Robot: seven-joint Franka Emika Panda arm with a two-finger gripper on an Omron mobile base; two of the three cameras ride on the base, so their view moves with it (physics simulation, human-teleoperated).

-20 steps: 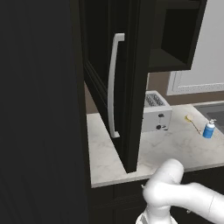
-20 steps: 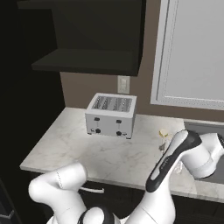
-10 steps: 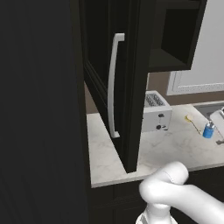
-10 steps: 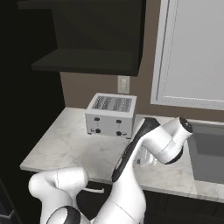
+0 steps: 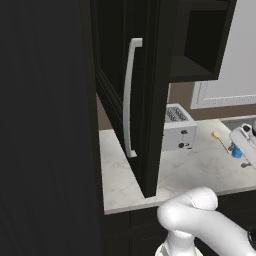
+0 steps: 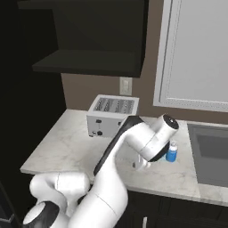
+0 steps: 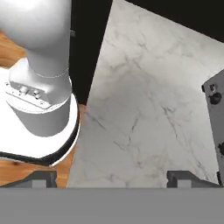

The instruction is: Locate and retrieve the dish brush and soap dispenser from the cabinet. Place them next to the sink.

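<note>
In the left base view, left to right: the cabinet [image 5: 150, 90] has its black door swung out over the marble counter [image 5: 200, 167], the long pale bar handle [image 5: 129, 97] facing the camera. What shows of its inside is dark, and nothing can be made out on the shelves. Right of the door stands the silver toaster [image 5: 179, 128], and right of the toaster lies the dish brush [image 5: 220, 139], its round tan head nearest the toaster and its thin handle running away from it toward the blue soap dispenser [image 5: 236, 151]. The robot's hand crosses in front of part of the dispenser there, but the brush handle's line is easy to read.

In the right base view the soap dispenser [image 6: 171, 151] stands upright on the counter, right of the toaster [image 6: 112, 116] and just left of the sink [image 6: 208, 153], apart from its rim. The basin looks empty as far as the frame shows.

In the hand view the gripper [image 7: 117, 178] has its fingers spread wide with nothing between them, looking down on bare counter with the toaster's side [image 7: 215, 122] at the right edge. Both items appear already out of the cabinet and beside the sink, so the dispenser lies on the far side of the arm's wrist from the toaster, and little seems left to fetch.
</note>
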